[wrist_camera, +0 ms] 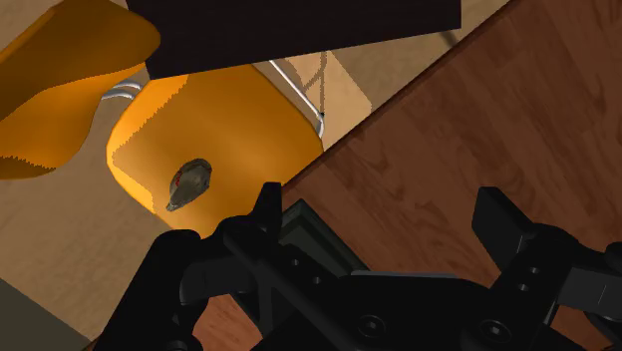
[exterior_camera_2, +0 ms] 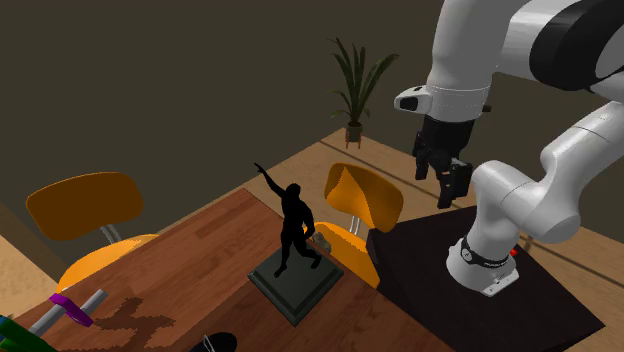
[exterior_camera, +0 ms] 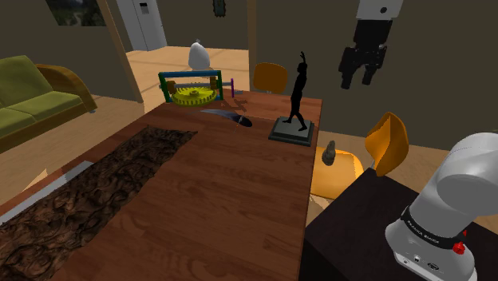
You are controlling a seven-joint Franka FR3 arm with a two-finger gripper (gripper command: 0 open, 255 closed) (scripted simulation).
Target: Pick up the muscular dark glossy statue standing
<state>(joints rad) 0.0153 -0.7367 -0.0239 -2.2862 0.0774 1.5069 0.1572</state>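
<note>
One white arm (exterior_camera_2: pixel 470 50) raised high, jaws downward, spread apart, empty, clear of dark statue (exterior_camera: pixel 298 92)

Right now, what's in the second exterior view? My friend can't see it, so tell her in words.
A glossy black statue of a muscular man, one arm raised, stands on a dark square base on a brown table. The robot's black gripper hangs open in the air, farther right in this view, touching nothing.

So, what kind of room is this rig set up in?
Probably a home's combined dining and living area: a long wooden table with orange chairs beside it, a green sofa off to one side, and a potted plant on the floor.
</note>
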